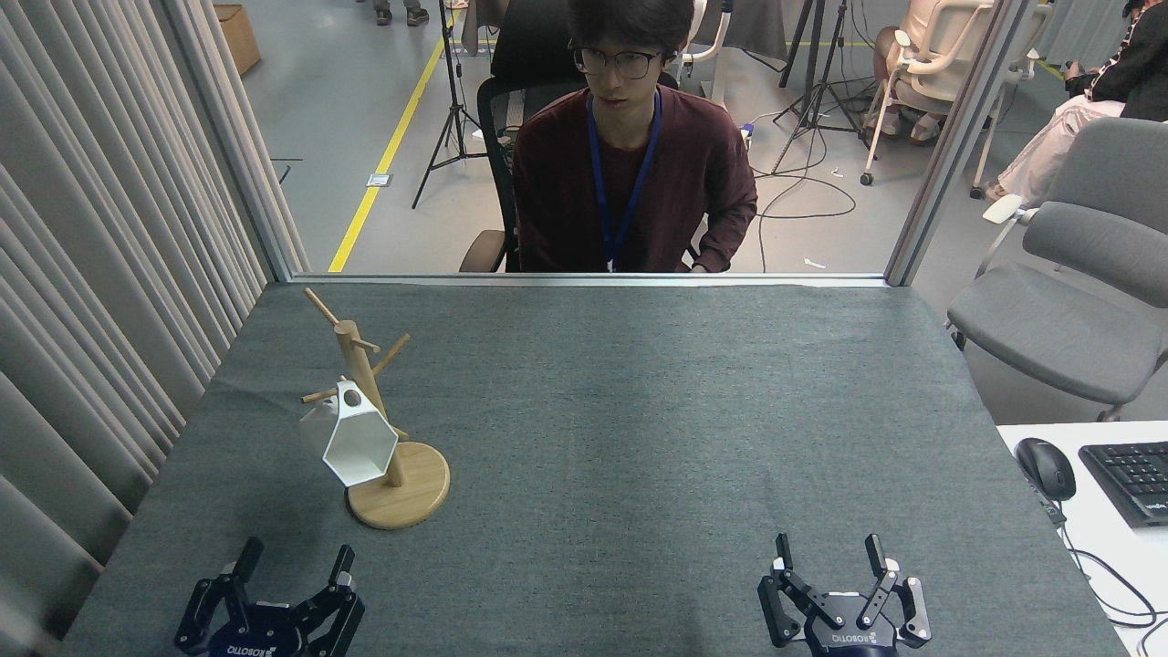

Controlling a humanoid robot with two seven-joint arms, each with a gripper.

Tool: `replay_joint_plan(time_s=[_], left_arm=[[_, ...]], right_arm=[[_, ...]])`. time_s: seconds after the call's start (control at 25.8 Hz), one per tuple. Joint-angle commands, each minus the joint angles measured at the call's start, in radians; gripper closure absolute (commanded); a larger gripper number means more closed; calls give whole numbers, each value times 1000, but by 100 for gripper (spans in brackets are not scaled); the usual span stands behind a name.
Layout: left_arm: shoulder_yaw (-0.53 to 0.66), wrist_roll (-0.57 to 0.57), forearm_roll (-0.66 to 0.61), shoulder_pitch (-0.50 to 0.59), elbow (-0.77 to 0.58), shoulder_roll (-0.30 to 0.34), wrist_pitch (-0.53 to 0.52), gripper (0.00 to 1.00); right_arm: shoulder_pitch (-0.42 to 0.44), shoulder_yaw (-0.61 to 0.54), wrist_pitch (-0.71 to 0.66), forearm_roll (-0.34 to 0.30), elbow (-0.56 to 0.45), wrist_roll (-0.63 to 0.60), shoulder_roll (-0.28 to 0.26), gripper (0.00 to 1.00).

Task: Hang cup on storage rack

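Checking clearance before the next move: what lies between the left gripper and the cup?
In the head view, only bare grey table cloth separates the left gripper from the cup hanging on the storage rack.

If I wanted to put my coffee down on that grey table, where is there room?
The grey cloth table is bare across its middle and right, from the wooden mug tree to the right edge. The left is crowded: the white faceted cup hangs there. Both open grippers sit at the near edge.
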Motion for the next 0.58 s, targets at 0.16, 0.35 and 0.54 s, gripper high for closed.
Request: replay_joint_plan(time_s=[0.16, 0.35, 0.54], left_arm=[[-3, 11, -1, 14, -4, -15, 5, 0], [-9, 11, -6, 12, -2, -22, 5, 0], [-9, 11, -8, 9, -4, -29, 5, 0]], right_arm=[[38, 0, 0, 0, -42, 1, -20, 2], [43, 0, 2, 2, -49, 1, -28, 2], [44, 0, 0, 5, -50, -2, -30, 2]])
